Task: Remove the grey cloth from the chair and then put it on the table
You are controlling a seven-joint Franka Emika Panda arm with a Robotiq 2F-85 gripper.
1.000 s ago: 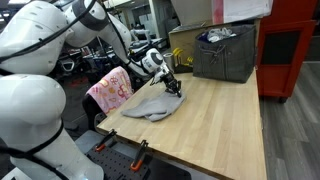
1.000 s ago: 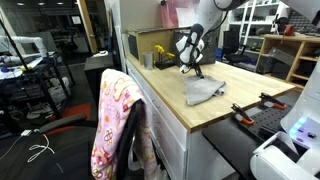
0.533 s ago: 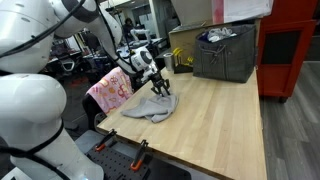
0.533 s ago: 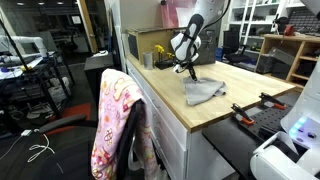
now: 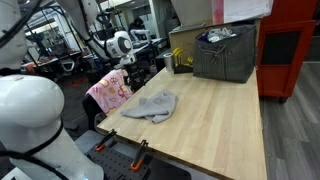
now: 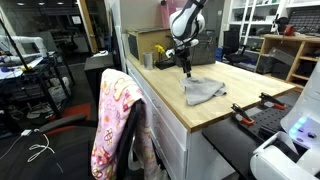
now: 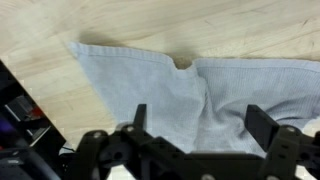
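Observation:
The grey cloth (image 5: 152,105) lies crumpled on the wooden table (image 5: 225,125), near the edge beside the chair; it also shows in an exterior view (image 6: 203,92). My gripper (image 5: 134,72) hangs open above the cloth's chair-side end and is apart from it. An exterior view shows the gripper (image 6: 186,68) above the cloth's far end. In the wrist view the cloth (image 7: 170,90) spreads below the gripper (image 7: 200,125), whose two dark fingers stand wide apart with nothing between them. The chair (image 6: 118,125) beside the table carries a pink floral cloth (image 5: 110,90).
A grey fabric bin (image 5: 225,52) and a yellow object (image 5: 180,60) stand at the table's back. A red cabinet (image 5: 290,50) is beyond the table. Clamps (image 5: 140,150) grip the near table edge. A box (image 6: 150,45) sits on the far end.
The gripper has opened and let go of the grey cloth, then risen and drawn back toward the chair side. The cloth stays on the table.

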